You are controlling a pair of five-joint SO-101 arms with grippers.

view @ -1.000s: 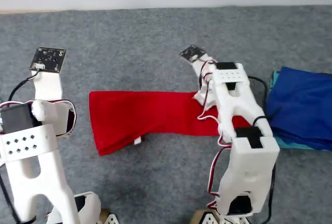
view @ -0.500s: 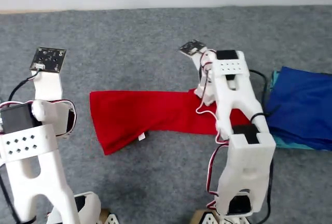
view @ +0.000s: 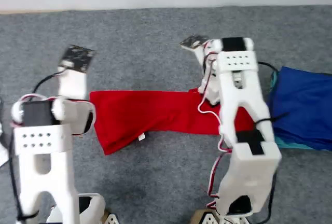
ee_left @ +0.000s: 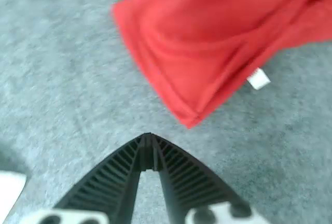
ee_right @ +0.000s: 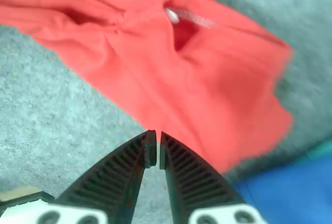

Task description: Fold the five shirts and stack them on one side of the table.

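Note:
A red shirt (view: 150,112) lies folded into a long band across the middle of the grey table, with a white tag (view: 141,137) at its near edge. In the left wrist view my left gripper (ee_left: 148,137) is shut and holds nothing. It hangs over bare carpet just short of the red shirt's (ee_left: 218,42) left end. My right gripper (ee_right: 154,133) is shut, its tips over the near edge of the red shirt (ee_right: 171,73) at its right end. No cloth shows between the fingers. A folded blue shirt (view: 303,105) lies on a teal one (view: 290,142) at the right side.
The grey carpeted table (view: 155,37) runs to a pale wall at the back. The right arm's body (view: 244,130) stands over the red shirt's right end and next to the blue stack. Bare carpet lies behind and in front of the red shirt.
The left arm has swung right, up to the red shirt's left end. The right arm has lifted and drawn back a little. The shirt's near-left flap shifted slightly early on.

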